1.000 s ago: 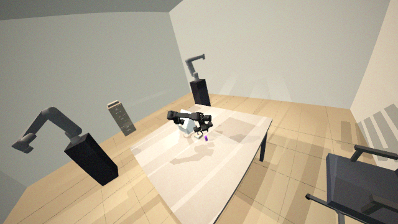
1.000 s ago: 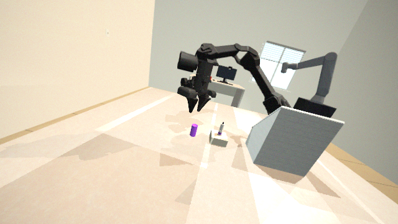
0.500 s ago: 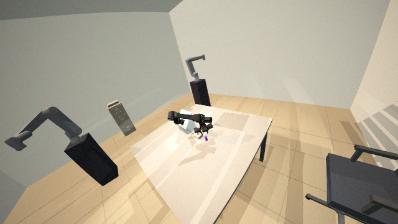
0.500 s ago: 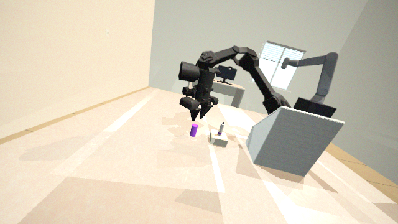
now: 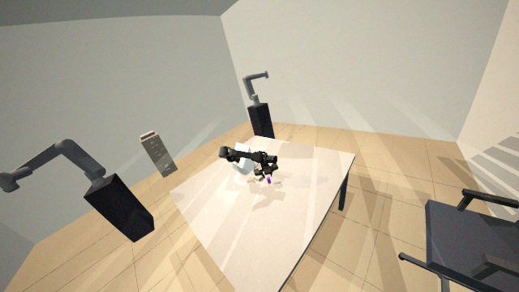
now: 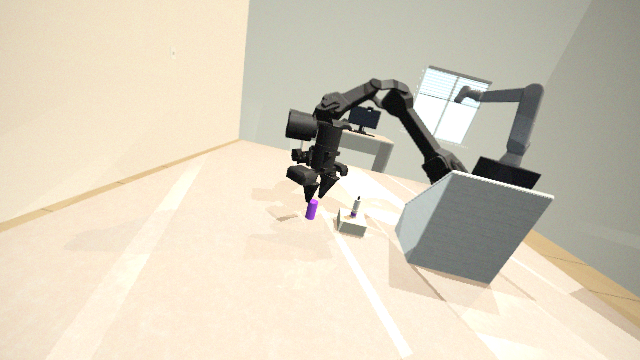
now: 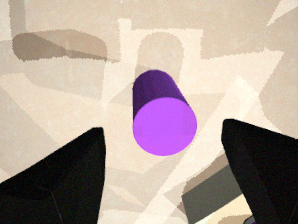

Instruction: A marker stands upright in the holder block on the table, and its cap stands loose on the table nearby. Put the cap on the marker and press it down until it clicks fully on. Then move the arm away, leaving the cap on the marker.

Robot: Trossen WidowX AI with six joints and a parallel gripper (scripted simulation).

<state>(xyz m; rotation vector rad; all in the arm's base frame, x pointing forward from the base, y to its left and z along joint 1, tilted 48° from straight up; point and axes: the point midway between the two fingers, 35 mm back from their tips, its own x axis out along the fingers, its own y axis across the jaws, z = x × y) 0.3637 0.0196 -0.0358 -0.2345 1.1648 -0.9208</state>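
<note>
The claw (image 5: 266,172) (image 6: 314,200) (image 7: 164,133) points downward above the purple cap (image 5: 268,180) (image 6: 311,209) (image 7: 164,126), its fingers parted to a moderate width with nothing between them. In the wrist view the cap's round end lies between the two fingertips in outline and slightly beyond them, with a gap on either side. The step in hand is judged to be the approach to the cap. The next move calls for centring the fingers on it, lowering them around its sides and closing; a descent off-centre could tip it. The cap stands upright on the table (image 5: 259,227) (image 6: 240,300) (image 7: 30,112), beside the pale holder block (image 6: 351,229) (image 7: 212,195). The marker (image 6: 356,205) stands in the block, tip upward and uncapped. The table surface is pale and crossed by bands of light and shadow. Near the arm's base is a light grey slanted block (image 5: 244,165) (image 6: 475,227). Beyond lie a tiled floor (image 5: 377,178), two grey arms on black pedestals, a dark chair (image 5: 462,239) and a window (image 6: 445,112) with blinds.
</note>
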